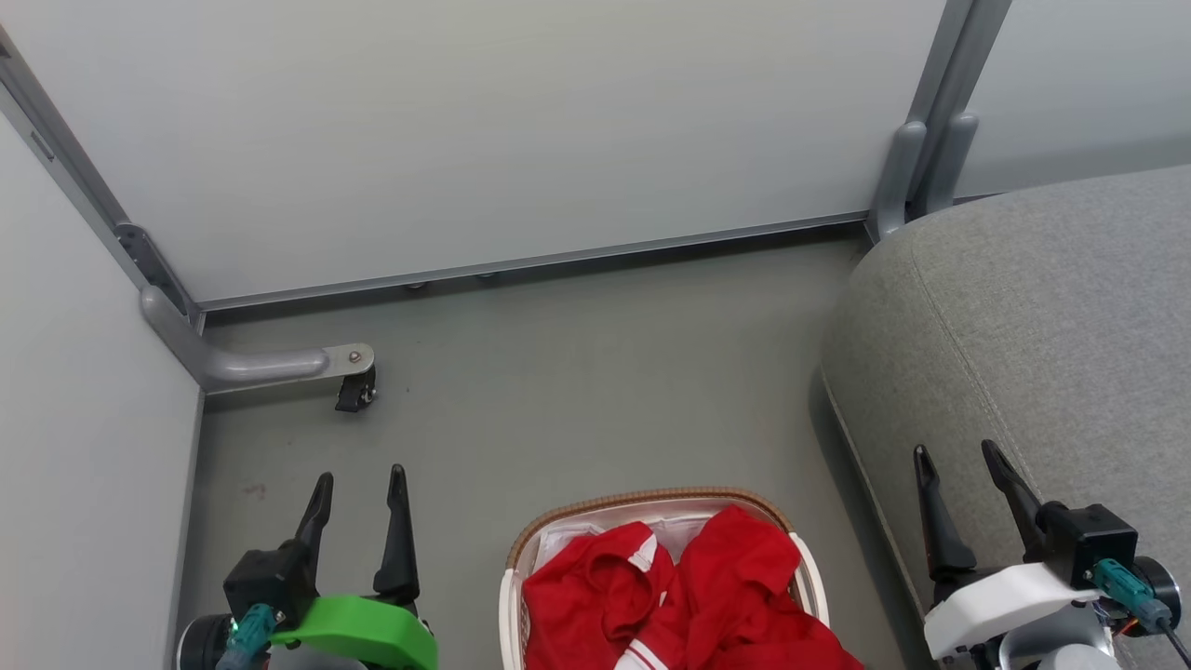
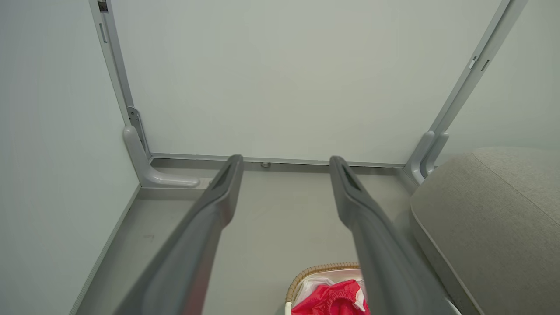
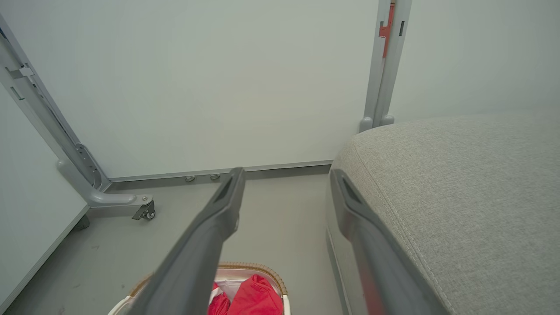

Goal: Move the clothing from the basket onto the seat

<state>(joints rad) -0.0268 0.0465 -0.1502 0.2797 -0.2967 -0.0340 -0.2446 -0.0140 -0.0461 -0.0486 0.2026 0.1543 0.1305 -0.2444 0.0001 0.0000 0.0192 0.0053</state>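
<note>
Clothing (image 1: pixel 689 596): heaped in the basket (image 1: pixel 651 500) (red, white-trimmed), which is set on the floor (image 1: pixel 577 391) beside the seat (image 1: pixel 1042 326).
Left gripper (image 1: pixel 361 476): fingers held apart, nothing grasped; clothing is seen to its right, untouched.
Right gripper (image 1: pixel 954 448): fingers spread, empty, over the seat edge; clothing is seen to its left.

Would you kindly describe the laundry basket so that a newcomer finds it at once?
Start at the large grey fabric sofa on the right; on the grey floor just left of it stands an oval white plastic basket with a brown woven-look rim. It alone holds bright red clothing with white trim.
</note>
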